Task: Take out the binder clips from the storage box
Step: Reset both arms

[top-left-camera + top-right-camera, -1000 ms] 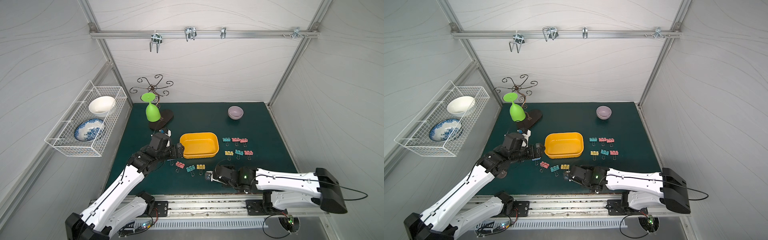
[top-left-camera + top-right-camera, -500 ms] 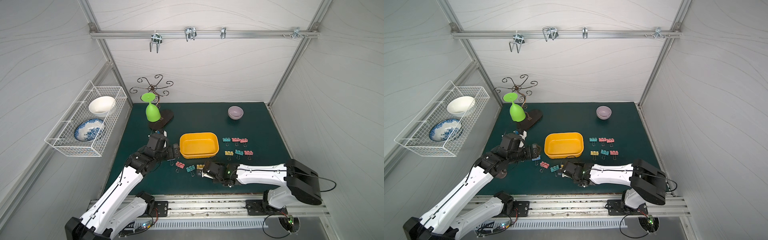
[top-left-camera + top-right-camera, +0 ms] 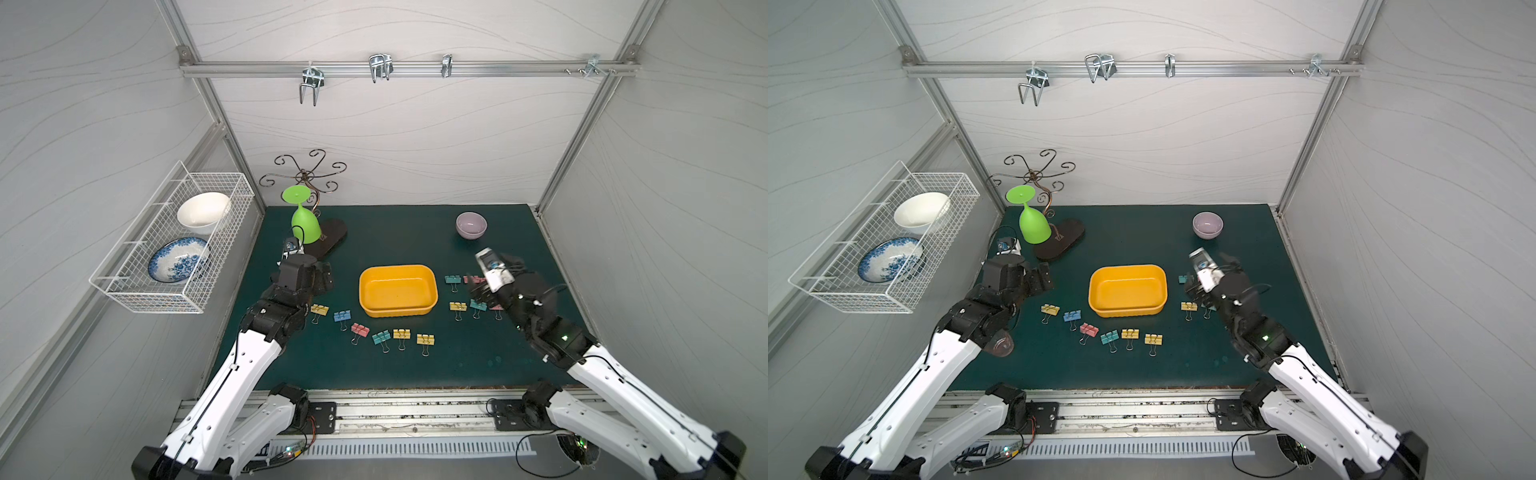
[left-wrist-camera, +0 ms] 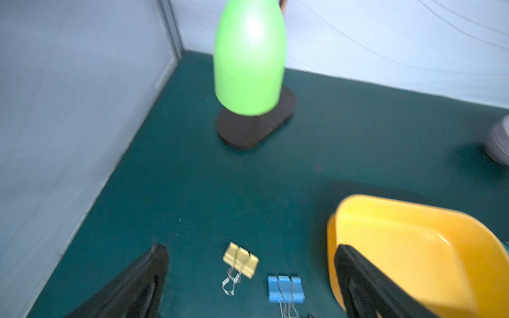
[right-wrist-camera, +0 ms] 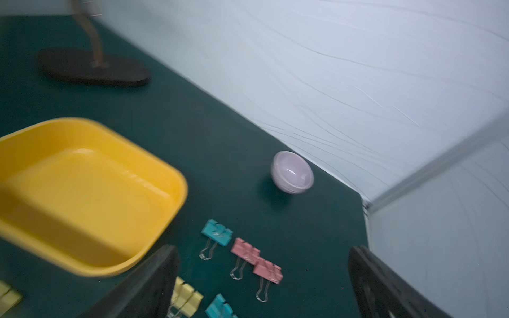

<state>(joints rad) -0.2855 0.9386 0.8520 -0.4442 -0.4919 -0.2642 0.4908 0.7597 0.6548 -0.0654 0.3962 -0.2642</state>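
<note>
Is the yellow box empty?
Empty. The box shows a bare yellow floor in both top views; the clips lie outside it on the mat.

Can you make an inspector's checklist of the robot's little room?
Surface: dark green mat, flat.
Job's things: storage box empty; binder clips on the mat, six in a row before it, more beside it.
Clutter: lilac bowl; upside-down green goblet by the metal stand.
Grippers: left end effector open, empty; right end effector open, empty.
Cables: black cable looping below the front rail.
Surroundings: hanging wire basket holding white bowl and blue plate; hooks overhead.
</note>
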